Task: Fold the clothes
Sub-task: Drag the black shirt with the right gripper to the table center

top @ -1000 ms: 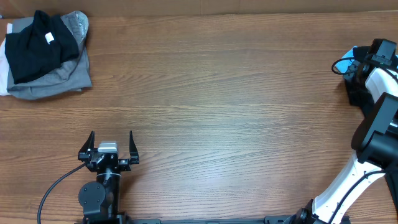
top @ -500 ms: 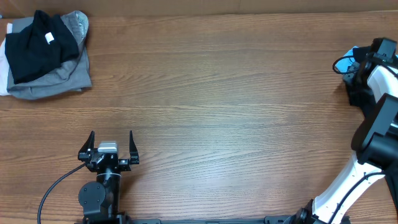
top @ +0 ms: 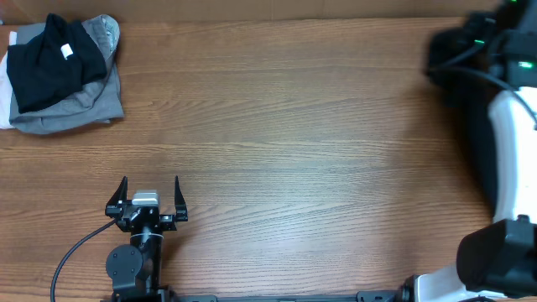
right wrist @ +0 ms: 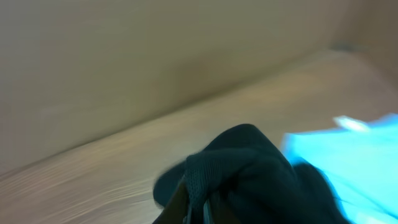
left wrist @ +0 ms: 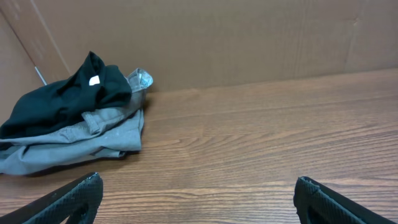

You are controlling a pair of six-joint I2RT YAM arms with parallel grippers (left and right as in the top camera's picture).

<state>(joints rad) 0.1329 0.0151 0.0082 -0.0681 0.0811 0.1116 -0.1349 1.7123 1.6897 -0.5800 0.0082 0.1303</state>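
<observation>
At far right edge: black T-shirt (right wrist: 249, 168) is pinched in the closed right gripper (right wrist: 198, 208), light blue shirt (right wrist: 348, 155) just beside | far left corner: pile of clothes (top: 63, 75) is seen well apart from the wide-open left gripper (top: 150, 183)

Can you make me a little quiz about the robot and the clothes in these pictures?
1. True or false: the black shirt lies on top of the grey shirt.
2. Pick one. The left gripper is: A open and empty, B shut, C holding a shirt.
3. Fill in: in the right wrist view, the bright cloth beside the dark cloth is light ____.
Key: 1 true; 2 A; 3 blue.
</observation>
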